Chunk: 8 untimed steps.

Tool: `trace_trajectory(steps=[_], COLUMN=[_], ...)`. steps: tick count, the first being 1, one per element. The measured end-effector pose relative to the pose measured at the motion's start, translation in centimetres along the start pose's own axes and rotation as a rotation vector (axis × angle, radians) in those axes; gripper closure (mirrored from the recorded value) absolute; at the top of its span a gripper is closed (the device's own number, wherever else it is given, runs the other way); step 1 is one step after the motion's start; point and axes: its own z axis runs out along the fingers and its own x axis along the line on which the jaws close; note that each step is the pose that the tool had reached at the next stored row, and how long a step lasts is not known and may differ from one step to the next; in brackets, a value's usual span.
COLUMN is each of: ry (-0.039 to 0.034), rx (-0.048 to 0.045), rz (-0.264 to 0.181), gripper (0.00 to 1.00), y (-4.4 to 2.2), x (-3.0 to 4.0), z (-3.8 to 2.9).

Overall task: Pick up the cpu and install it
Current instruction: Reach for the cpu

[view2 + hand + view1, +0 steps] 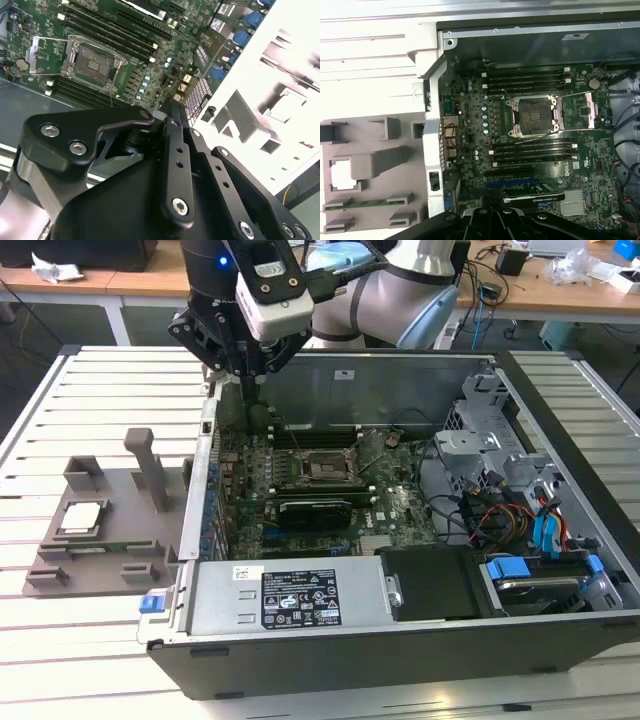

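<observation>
From my console I see a white slatted worktable (40,640) spanning the near scene. Beyond it, on the far side, wooden desks (90,285) stand on white legs (118,320), with cables (487,290) strewn toward the exterior view's right. Dark floor (40,325) shows beneath them. The light is bright and even.

A silver-grey robot arm (400,295) with rounded joints enters at the upper middle of the exterior view and bends toward that view's left. Its black metal linkage gripper (250,378) points straight down at upper left-centre. Both wrist views show the gripper's (172,107) (495,214) bolted black links.
</observation>
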Motion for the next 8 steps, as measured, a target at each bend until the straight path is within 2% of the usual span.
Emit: trace_trajectory(steps=[2, 8], ry=[0.0, 0.0], rx=[0.0001, 0.0], rz=[0.0, 0.0], gripper=[0.89, 0.89], y=[-0.05, -0.14], x=[0.63, 1.8], z=[-0.02, -0.05])
